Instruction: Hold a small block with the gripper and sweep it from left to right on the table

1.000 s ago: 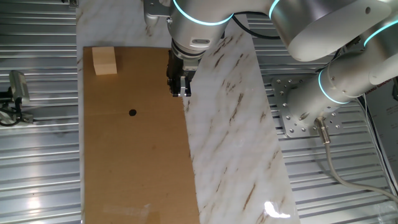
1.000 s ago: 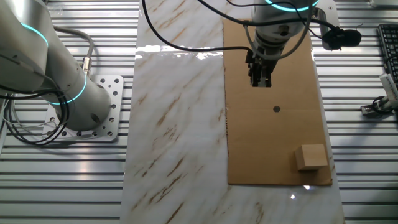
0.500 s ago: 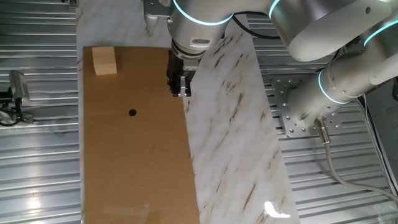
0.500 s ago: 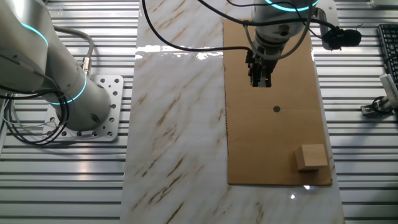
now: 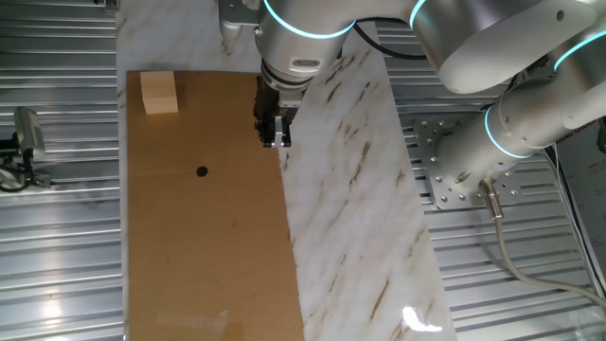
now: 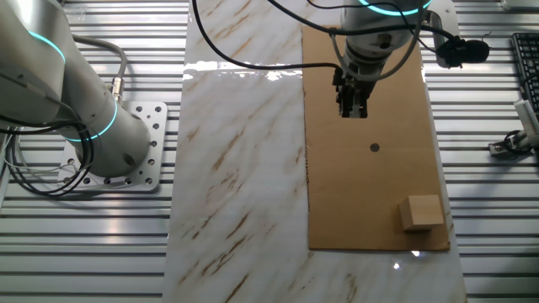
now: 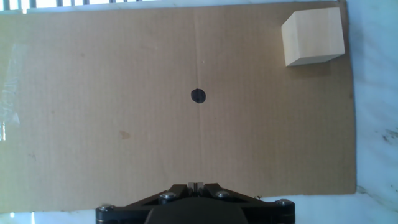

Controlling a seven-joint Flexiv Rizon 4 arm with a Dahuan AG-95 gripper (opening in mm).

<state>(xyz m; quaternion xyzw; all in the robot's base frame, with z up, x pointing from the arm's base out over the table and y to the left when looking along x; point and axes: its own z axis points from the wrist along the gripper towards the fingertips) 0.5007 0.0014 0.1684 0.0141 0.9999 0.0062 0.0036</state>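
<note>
The small block [image 5: 159,92] is a pale tan wooden cube standing on the brown board [image 5: 208,246] near its far left corner. It also shows in the other fixed view [image 6: 420,213] and at the top right of the hand view [image 7: 313,37]. My gripper [image 5: 275,140] hangs above the board's right edge, beside the marble strip [image 5: 350,189], far from the block. Its fingers are pressed together with nothing between them, as the hand view [image 7: 196,185] shows. A small black dot [image 5: 201,171] lies between gripper and block.
My own white arm [image 5: 530,114] stands on a bolted plate at the right. Ribbed metal [image 5: 57,246] surrounds the board and marble. A small grey clamp-like object [image 5: 24,142] sits on the metal at the left.
</note>
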